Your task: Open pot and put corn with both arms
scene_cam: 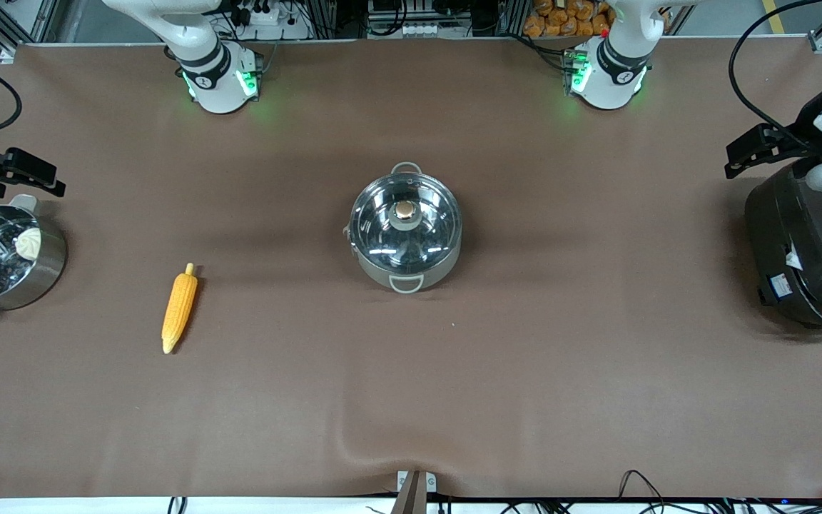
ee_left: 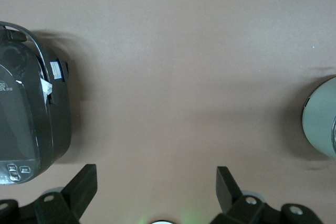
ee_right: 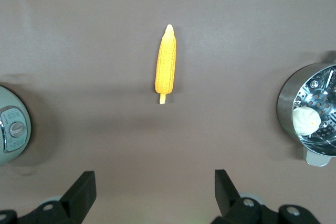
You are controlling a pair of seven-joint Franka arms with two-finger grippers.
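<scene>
The pale green pot [scene_cam: 405, 235] stands at the table's middle with its glass lid [scene_cam: 382, 221] on and the brass knob [scene_cam: 404, 210] on top. The yellow corn [scene_cam: 180, 308] lies on the cloth toward the right arm's end, nearer the front camera than the pot. It also shows in the right wrist view [ee_right: 166, 64]. My right gripper [ee_right: 155, 179] is open and empty, held high over the cloth farther from the front camera than the corn and the steamer pot. My left gripper [ee_left: 156, 174] is open and empty, high over the cloth beside the rice cooker. The pot's edge shows in both wrist views [ee_left: 323, 124] [ee_right: 13, 127].
A steel steamer pot [scene_cam: 47, 268] with a white bun [scene_cam: 28, 243] stands at the right arm's end of the table. A big black rice cooker [scene_cam: 807, 250] stands at the left arm's end. Brown cloth [scene_cam: 525, 357] covers the table.
</scene>
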